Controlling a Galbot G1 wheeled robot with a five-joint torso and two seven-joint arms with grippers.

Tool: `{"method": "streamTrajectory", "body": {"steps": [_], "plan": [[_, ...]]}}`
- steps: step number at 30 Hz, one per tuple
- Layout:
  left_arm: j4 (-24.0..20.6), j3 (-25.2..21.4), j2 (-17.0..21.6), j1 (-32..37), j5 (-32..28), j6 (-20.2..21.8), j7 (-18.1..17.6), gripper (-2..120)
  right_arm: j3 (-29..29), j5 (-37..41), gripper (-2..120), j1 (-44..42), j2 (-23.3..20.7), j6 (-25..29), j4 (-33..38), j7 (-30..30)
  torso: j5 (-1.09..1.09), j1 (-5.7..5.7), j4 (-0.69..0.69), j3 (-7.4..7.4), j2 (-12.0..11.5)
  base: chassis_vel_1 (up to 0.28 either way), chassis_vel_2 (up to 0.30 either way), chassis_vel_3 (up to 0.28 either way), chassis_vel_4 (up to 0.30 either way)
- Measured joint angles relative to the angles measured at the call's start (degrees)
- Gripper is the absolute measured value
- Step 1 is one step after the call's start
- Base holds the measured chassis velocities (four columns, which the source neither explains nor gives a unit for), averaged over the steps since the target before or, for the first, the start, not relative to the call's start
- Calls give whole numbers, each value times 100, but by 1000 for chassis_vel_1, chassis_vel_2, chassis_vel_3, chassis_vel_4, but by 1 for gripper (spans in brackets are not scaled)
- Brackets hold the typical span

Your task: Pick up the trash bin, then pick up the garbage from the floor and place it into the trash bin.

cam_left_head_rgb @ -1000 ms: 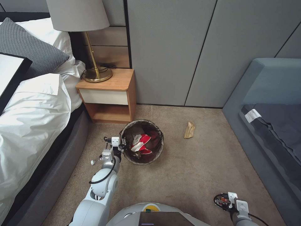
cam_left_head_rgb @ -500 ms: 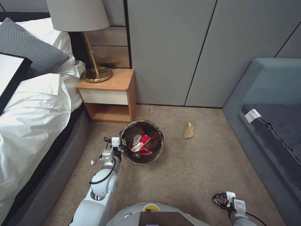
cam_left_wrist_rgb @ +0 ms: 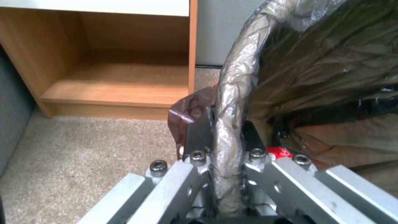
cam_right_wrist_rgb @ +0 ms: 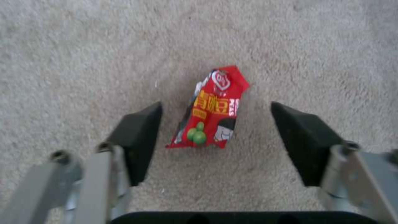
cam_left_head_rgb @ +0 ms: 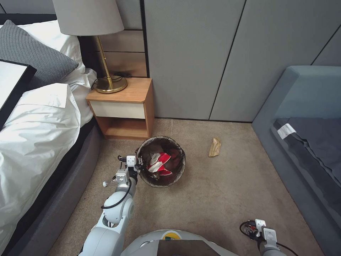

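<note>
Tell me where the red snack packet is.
The red packet lies on the carpet between the open right gripper's fingers, untouched.

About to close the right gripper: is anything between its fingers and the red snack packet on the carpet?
Nothing visible. The right gripper is open, and the red snack packet lies flat on bare carpet between its black pads, with a clear gap on each side.

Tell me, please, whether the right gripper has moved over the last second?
Yes. In the head view the right gripper has slid down toward the picture's lower edge and slightly left, away from the tan paper bag lying unmoved on the carpet.
</note>
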Motion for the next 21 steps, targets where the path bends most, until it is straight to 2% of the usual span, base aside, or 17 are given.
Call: {"method": "streamTrajectory", "body": {"steps": [1,3,4,6,8,10,11,13,14,16,17,18,21], "plan": [[0,0,0,0,0,0,0,0,0,0,65,0,0,0,0,0,0,0,0,0,0,0,0,0,0],[7,3,-5,-4,0,0,-1,0,-13,-20,52,36,47,41,-85,-22,0,0,0,0,0,0,0,0,0],[7,3,-5,-4,0,0,-1,0,-13,-20,52,36,47,41,-85,-22,0,0,0,0,0,0,0,0,0],[10,4,-6,-5,0,-1,-2,0,-28,-43,42,66,63,86,-170,-50,0,0,0,0,0,0,0,0,0],[10,4,-6,-5,0,-1,-2,0,-31,-47,41,71,65,96,-186,-55,0,0,0,0,0,0,0,0,0],[10,-1,-4,1,-2,-3,-4,0,-48,-67,27,114,89,152,-291,-100,0,0,0,0,0,0,0,0,0],[10,-1,-4,1,-2,-3,-4,0,-48,-67,27,114,89,152,-291,-100,0,0,0,0,0,0,0,0,0],[10,-8,-2,3,-5,-5,-5,0,-63,-85,17,148,108,205,-363,-160,0,0,0,0,0,0,0,0,0],[10,-8,-2,3,-5,-5,-5,0,-63,-85,17,148,108,205,-363,-160,0,0,0,0,0,0,0,0,0],[9,-9,-1,3,-8,-5,-5,0,-68,-93,6,185,117,239,-400,-201,0,0,0,0,0,0,0,0,0],[9,-9,-1,3,-8,-5,-5,0,-68,-93,6,185,117,239,-400,-201,0,0,0,0,0,0,0,0,0],[8,-9,-2,2,-9,-5,-5,0,-69,-94,0,214,121,248,-413,-208,0,0,0,0,0,0,0,0,0],[8,-9,-2,2,-10,-6,-5,0,-68,-94,-1,243,116,266,-431,-209,0,0,0,0,0,0,0,0,0]]}}
